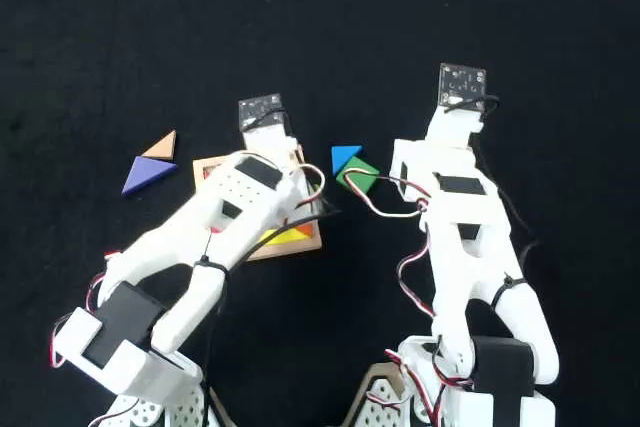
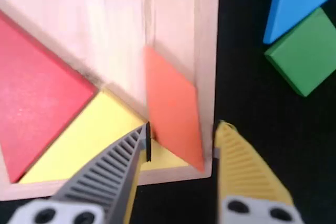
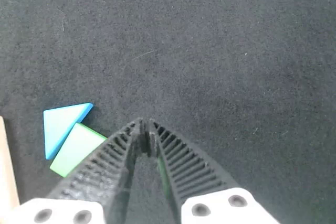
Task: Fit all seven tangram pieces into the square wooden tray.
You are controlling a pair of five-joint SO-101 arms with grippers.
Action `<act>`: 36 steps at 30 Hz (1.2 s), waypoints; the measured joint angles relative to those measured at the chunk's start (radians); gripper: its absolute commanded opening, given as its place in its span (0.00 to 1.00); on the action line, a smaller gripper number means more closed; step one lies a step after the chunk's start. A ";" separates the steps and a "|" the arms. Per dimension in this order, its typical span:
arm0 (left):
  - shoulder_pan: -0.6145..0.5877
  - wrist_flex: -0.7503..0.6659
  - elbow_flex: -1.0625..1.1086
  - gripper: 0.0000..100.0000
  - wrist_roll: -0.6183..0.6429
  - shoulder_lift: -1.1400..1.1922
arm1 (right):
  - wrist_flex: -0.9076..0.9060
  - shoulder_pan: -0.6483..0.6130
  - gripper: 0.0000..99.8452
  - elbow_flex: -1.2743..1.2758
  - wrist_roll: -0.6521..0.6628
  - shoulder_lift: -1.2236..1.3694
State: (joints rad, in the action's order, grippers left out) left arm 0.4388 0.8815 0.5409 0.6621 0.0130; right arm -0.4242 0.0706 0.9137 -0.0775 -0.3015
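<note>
hovering low over the wooden tray (image 2: pixel 207 51), the left gripper (image 2: pixel 182 129) has its jaws apart. the grey finger (image 2: pixel 113 166) ends at one long edge of the orange parallelogram (image 2: pixel 173 108), touching it or just beside it. the yellow finger (image 2: pixel 241 171) ends outside the tray, just past its wall, above the black cloth (image 1: pixel 500 37). so the end of the parallelogram nearest the gripper and the tray wall both sit between the two fingers, and nothing is clamped. the parallelogram lies inside the tray along that wall, with that end over a corner of the yellow triangle (image 2: pixel 84 140); whether it lies flat cannot be told. the yellow triangle sits at the tray's side nearest the arm bases and meets the big red triangle (image 2: pixel 37 108) along one edge. the rest of the tray floor is bare wood.

outside the tray, the blue triangle (image 1: pixel 345 156) and the green square (image 1: pixel 362 176) touch each other on the cloth, between the tray and the right arm (image 1: pixel 460 217). the right gripper (image 3: pixel 145 129) has its jaws pressed together with nothing in them, above the cloth, and those two pieces lie near its tips, off to one side. on the other side of the tray, beyond the left arm (image 1: pixel 200 227), a pale orange triangle (image 1: pixel 161 145) and a purple triangle (image 1: pixel 146 176) lie just beside each other, well apart from both grippers.
</note>
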 measured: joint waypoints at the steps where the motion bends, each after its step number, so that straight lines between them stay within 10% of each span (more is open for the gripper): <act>1: 0.008 0.000 0.000 0.25 0.000 0.000 | 0.000 0.000 0.01 0.000 0.000 0.000; 25: -0.002 0.255 -0.190 0.25 -0.006 0.000 | 0.000 0.000 0.01 0.000 0.000 0.000; 36: -0.038 -0.100 -0.147 0.25 -0.006 0.000 | 0.000 0.000 0.01 0.000 0.000 0.000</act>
State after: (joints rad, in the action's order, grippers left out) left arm 0.4005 0.7818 0.3936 0.6559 0.0130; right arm -0.4242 0.0706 0.9137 -0.0775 -0.3015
